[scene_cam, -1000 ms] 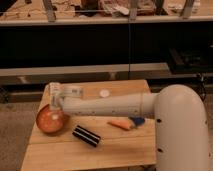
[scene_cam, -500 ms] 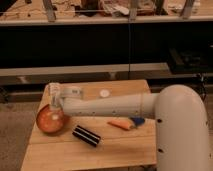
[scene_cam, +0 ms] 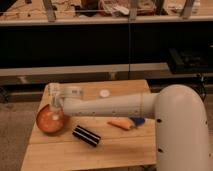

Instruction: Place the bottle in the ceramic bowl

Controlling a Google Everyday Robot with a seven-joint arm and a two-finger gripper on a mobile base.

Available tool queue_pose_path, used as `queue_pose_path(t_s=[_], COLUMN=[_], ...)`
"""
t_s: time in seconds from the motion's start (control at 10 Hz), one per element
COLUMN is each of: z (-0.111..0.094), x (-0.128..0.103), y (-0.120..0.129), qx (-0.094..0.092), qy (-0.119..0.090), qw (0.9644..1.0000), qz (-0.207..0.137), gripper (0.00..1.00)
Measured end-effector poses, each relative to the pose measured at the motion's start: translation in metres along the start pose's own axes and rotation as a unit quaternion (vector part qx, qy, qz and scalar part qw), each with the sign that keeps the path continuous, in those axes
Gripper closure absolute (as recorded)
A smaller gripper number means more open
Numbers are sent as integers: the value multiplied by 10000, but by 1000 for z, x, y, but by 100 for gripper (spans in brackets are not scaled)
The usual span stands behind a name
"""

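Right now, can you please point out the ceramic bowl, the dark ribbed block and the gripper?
ceramic bowl [scene_cam: 47, 123]: camera view, on its bare orange inside.
dark ribbed block [scene_cam: 86, 136]: camera view, on the middle of its top.
gripper [scene_cam: 55, 100]: camera view, on its lower part, just above the bowl.

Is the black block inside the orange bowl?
No, the black block lies on the table beside the orange bowl; the gripper is above the bowl.
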Motion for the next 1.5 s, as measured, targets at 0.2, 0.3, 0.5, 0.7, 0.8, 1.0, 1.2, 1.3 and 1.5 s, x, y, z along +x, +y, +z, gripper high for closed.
queue_pose_path(t_s=[0.2,0.3,0.5,0.7,0.8,1.0,1.2,1.3,1.5], z=[0,0,-1,1,1,1,2,2,2], x=[-1,-1,-1,-2,-1,-2,-1,-2,-2], y=[-1,0,1,-1,-1,-1,-1,-1,-1], qx=[6,3,-10,18,23,17,47,61,58], qy=[-7,-9,-3,-2,9,14,30,35,30], qw=[10000,10000,10000,10000,10000,9999,9999,9999,9999], qz=[-14,-23,-43,-78,-86,-101,-122,-139,-148], gripper=[60,60,60,60,60,60,60,60,60])
